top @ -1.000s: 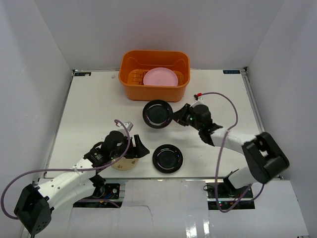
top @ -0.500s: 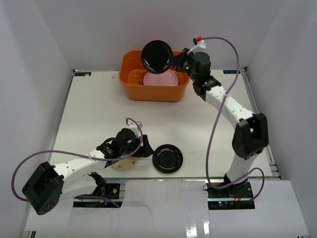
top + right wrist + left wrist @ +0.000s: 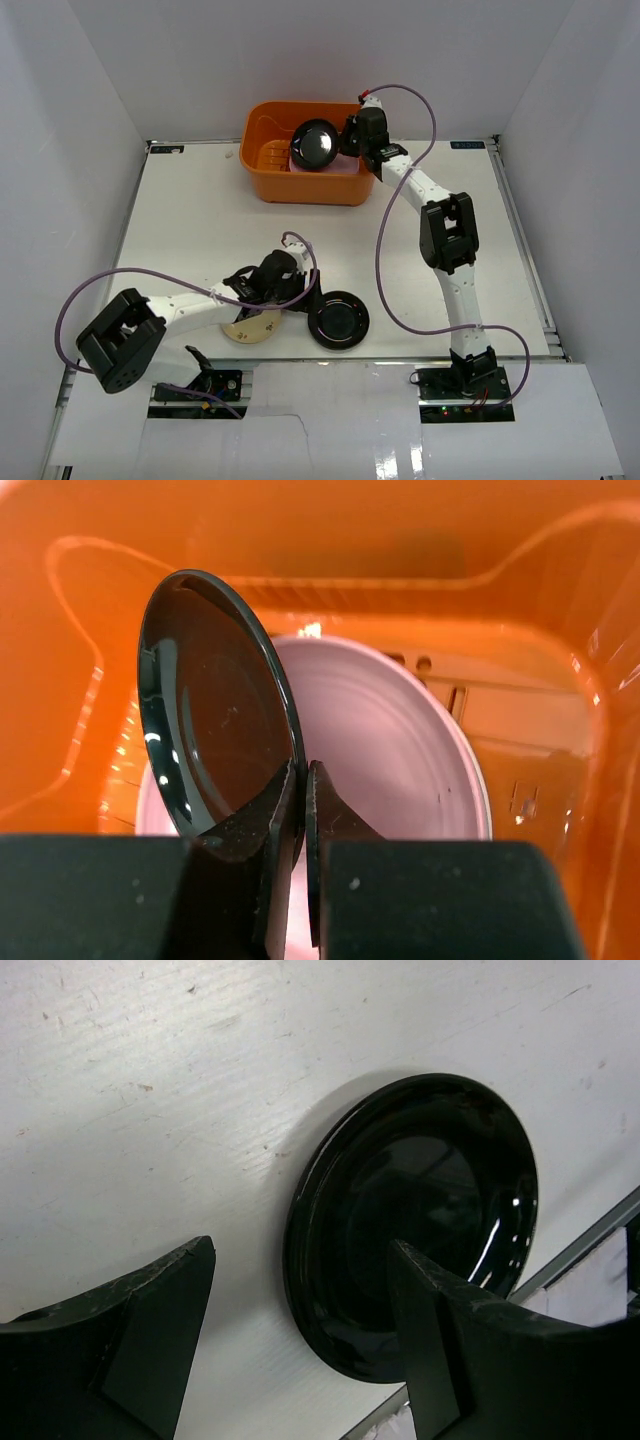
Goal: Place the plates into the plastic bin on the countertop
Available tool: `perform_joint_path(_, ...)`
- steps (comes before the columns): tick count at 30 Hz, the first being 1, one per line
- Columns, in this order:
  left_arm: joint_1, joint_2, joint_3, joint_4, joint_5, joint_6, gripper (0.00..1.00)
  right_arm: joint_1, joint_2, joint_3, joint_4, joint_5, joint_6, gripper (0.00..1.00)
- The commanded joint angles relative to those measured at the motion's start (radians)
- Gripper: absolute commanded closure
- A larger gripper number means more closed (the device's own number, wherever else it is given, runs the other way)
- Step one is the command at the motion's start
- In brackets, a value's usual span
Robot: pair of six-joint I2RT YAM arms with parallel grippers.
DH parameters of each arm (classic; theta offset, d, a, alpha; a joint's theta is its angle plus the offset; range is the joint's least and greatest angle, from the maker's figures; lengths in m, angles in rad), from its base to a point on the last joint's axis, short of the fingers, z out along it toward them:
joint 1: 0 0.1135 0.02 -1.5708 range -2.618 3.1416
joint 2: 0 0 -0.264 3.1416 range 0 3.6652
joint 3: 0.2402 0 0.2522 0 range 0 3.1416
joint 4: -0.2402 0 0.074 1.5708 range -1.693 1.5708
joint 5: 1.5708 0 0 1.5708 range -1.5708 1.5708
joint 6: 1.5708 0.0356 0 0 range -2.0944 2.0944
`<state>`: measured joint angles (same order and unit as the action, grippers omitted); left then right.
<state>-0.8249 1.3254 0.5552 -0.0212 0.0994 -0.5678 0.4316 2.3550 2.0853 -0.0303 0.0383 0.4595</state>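
Over bin (image 3: 300, 540), black plate (image 3: 215, 710) (tilted) in right gripper (image 3: 302, 780)

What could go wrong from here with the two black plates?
1. The right gripper pinches the held black plate by its rim only, steeply tilted above the pink plate in the bin; released so, it may drop and chip either.
2. The second black plate lies flat near the countertop's front edge; the open left gripper might push it toward that edge instead of gripping it.
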Motion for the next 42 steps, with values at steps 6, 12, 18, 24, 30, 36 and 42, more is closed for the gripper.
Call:
perform_joint_path(6, -0.008, 0.080, 0.037, 0.009, 0.025, 0.032, 0.21, 0.002, -0.017, 0.055, 0.032, 0.000, -0.011, 0.54)
perform_joint_path(12, -0.008, 0.121, 0.043, 0.014, 0.074, 0.016, 0.24, 0.001, -0.161, -0.019, 0.033, 0.005, -0.076, 0.29)
perform_joint_path(18, -0.010, 0.153, 0.037, 0.014, 0.112, 0.011, 0.33, 0.002, -0.469, -0.371, 0.117, -0.092, -0.099, 0.31)
perform_joint_path(24, -0.011, 0.161, 0.014, 0.053, 0.082, -0.017, 0.52, 0.001, -0.841, -0.962, 0.288, -0.227, -0.030, 0.33)
perform_joint_path(30, -0.011, 0.153, -0.017, 0.090, 0.063, -0.050, 0.89, 0.001, -1.118, -1.326, 0.328, -0.299, -0.001, 0.34)
perform_joint_path(36, -0.011, 0.086, -0.037, 0.080, 0.053, -0.076, 1.00, -0.001, -1.284, -1.499, 0.261, -0.299, -0.035, 0.28)
perform_joint_path(42, -0.010, -0.157, 0.009, -0.069, -0.084, -0.093, 1.00, -0.004, -1.368, -1.562, 0.216, -0.333, -0.032, 0.24)
